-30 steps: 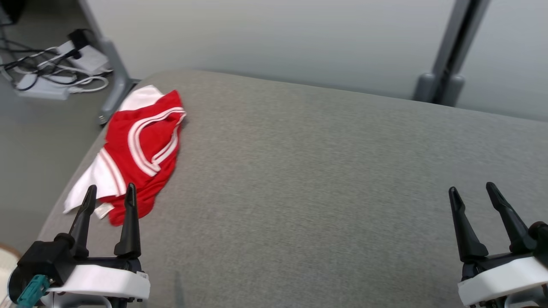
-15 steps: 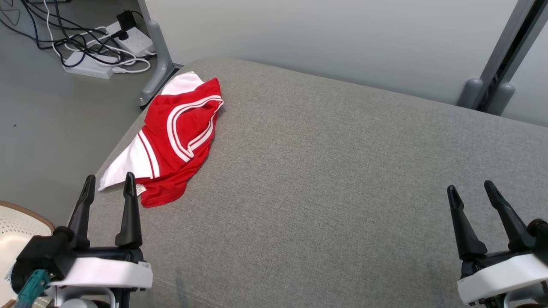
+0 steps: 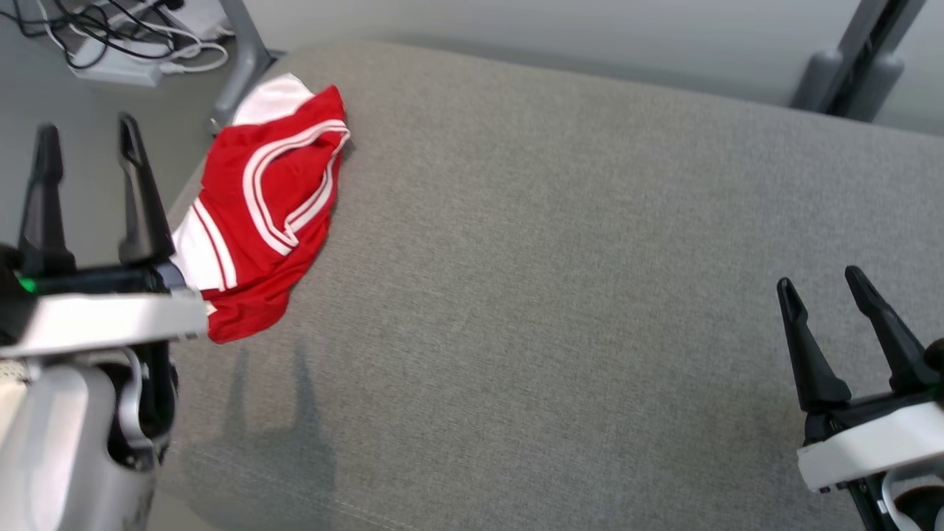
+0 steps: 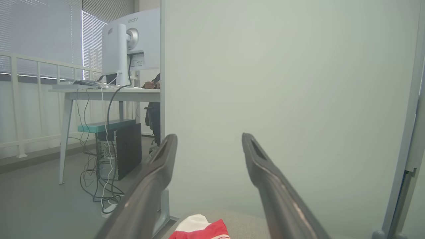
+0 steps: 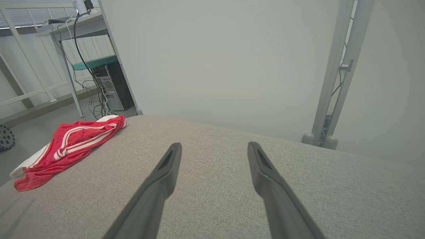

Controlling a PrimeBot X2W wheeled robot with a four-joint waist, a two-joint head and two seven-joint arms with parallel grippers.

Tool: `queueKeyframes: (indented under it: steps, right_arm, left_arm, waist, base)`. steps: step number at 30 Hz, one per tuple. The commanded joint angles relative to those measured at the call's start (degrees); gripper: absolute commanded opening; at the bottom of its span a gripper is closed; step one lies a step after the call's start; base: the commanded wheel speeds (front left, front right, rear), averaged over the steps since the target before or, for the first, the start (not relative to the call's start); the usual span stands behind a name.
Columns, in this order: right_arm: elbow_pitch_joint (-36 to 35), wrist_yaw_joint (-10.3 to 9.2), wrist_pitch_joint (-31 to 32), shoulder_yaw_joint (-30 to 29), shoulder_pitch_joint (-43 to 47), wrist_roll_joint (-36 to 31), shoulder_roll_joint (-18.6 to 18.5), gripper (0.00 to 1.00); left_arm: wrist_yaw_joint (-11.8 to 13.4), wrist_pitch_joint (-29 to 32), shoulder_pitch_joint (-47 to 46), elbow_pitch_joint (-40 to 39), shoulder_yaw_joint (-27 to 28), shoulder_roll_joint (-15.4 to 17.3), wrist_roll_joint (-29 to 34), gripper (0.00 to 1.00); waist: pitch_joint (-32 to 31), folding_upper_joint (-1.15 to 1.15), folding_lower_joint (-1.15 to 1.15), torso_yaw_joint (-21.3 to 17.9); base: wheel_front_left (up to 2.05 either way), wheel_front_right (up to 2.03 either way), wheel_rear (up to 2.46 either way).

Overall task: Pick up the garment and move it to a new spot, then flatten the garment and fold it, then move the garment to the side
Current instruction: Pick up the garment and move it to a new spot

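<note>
Crumpled red-and-white fabric garment (image 3: 269, 199) is seen just right of nearer left gripper (image 3: 88, 125) | right gripper (image 3: 817, 278) well apart | both spread wide, empty

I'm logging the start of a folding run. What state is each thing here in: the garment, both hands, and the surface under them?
garment, crumpled and unfolded, lying at the left edge of the padded surface, not gripped.
left hand, open, empty, raised near the garment.
right hand, open, empty, over the padded surface, well apart from the garment.
padded surface, flat, bearing the garment.
</note>
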Motion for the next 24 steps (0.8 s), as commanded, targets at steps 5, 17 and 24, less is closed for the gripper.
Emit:
queueKeyframes:
  steps: [5,17,24]
  right_arm:
    - [-1.51,-0.04,1.07,0.51,-3.14,-0.51,-1.68,1.0]
    - [-1.1,-0.04,0.62,2.83,-7.86,0.13,-2.82,1.0]
    - [-0.26,-0.04,-0.1,3.13,-9.23,0.39,-2.8,1.0]
  left_arm:
    - [-4.95,0.02,-9.21,12.29,1.07,0.46,-1.37,1.0]
    - [-16.18,6.45,-25.51,53.39,-0.68,0.43,-7.07,1.0]
    - [-19.46,11.01,-29.64,66.43,-0.71,-0.01,-9.76,0.43]
  waist:
    - [7.62,0.0,0.0,-3.76]
    - [16.86,0.0,0.0,-9.03]
    - [18.94,0.0,0.0,-10.39]
  base:
    - [0.0,0.0,0.0]
    - [0.0,0.0,0.0]
    - [0.0,0.0,0.0]
